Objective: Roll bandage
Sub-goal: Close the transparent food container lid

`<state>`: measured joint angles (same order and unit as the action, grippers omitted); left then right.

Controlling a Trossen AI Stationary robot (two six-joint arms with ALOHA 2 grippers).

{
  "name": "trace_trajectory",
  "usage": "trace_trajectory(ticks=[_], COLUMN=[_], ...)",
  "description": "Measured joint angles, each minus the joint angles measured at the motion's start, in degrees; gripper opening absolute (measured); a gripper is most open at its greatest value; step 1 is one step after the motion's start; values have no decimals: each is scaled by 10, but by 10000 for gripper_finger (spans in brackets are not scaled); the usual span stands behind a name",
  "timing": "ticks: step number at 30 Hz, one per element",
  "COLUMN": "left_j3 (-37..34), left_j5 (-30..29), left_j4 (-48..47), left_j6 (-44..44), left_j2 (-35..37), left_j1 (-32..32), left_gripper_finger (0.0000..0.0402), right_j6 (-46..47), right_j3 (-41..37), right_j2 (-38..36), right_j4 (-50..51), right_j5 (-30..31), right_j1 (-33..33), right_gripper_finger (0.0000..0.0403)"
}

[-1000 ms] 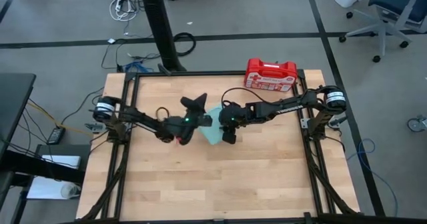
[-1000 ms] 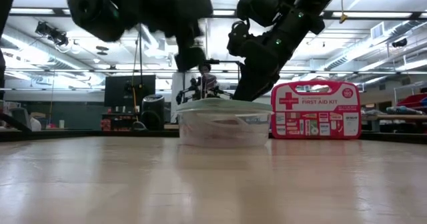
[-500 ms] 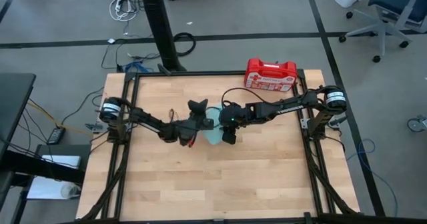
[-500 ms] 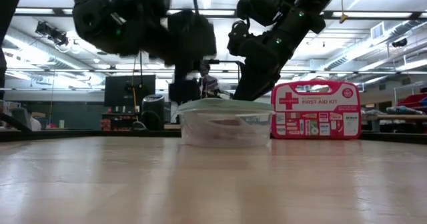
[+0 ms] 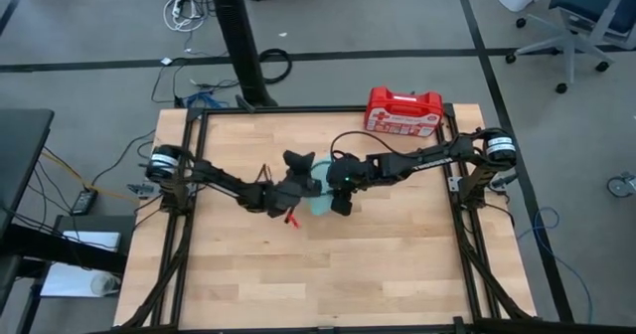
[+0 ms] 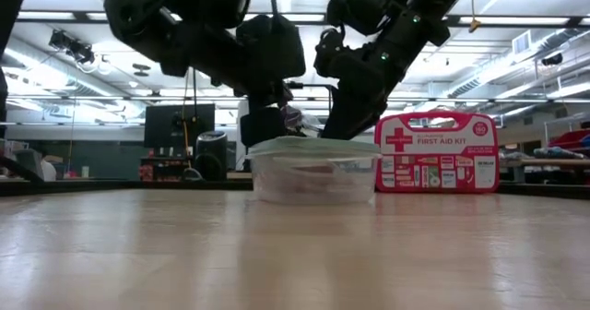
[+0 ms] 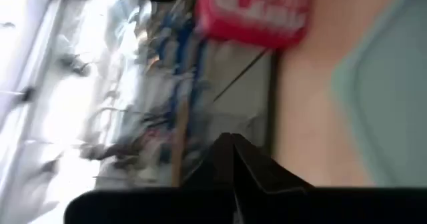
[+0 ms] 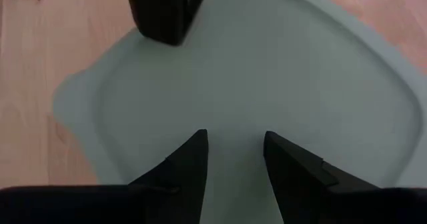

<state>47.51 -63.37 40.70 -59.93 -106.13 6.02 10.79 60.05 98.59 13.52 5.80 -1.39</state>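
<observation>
A short bright red part of the left arm shows just beside the left gripper [image 5: 295, 197] and close to the near-left edge of the lidded tub [image 5: 320, 204].

The left gripper has its fingers [image 7: 230, 159] pressed together, meeting in a point in its own wrist view. It sits at the left rim of the tub, with the arm reaching in from the left side of the surface.

The right gripper [image 8: 233, 151] hovers directly over the pale green lid [image 8: 267, 71], its fingers apart with a clear gap between them and nothing in that gap. A dark part of the left arm [image 8: 163, 11] shows at the lid's far edge.

From table height the tub [image 6: 313, 172] is clear plastic, standing in the middle of the surface, both arms hanging above it. A red first-aid kit [image 6: 436, 153] stands behind it, at the far right edge of the surface [image 5: 402, 110].
</observation>
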Motion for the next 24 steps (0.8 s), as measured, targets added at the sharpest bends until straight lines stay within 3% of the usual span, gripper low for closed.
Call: trace_trajectory(ticks=[2, 9, 12, 15, 19, 21, 24], left_j3=[4, 7, 8, 1, 1, 11, 13], left_j5=[-32, 6, 15, 21, 83, 26, 6], left_j4=[51, 339, 406, 315, 6, 1, 59], left_j6=[-45, -276, -311, -210, 32, 60, -24], left_j2=[-2, 27, 26, 28, 9, 1, 12], left_j1=[6, 33, 34, 20, -10, -9, 0], left_gripper_finger=[0, 0, 0, 0, 0, 0, 0], right_j6=[-2, 0, 4, 6, 7, 7, 4], right_j3=[1, 5, 5, 5, 7, 6, 6], right_j2=[-1, 0, 0, 0, -1, 0, 0], right_j4=[1, 3, 4, 3, 5, 4, 1], right_j5=[1, -5, -5, -5, -3, 0, 1], right_j1=[0, -2, -2, -2, 2, 5, 5], right_gripper_finger=[149, 149, 149, 149, 149, 149, 149])
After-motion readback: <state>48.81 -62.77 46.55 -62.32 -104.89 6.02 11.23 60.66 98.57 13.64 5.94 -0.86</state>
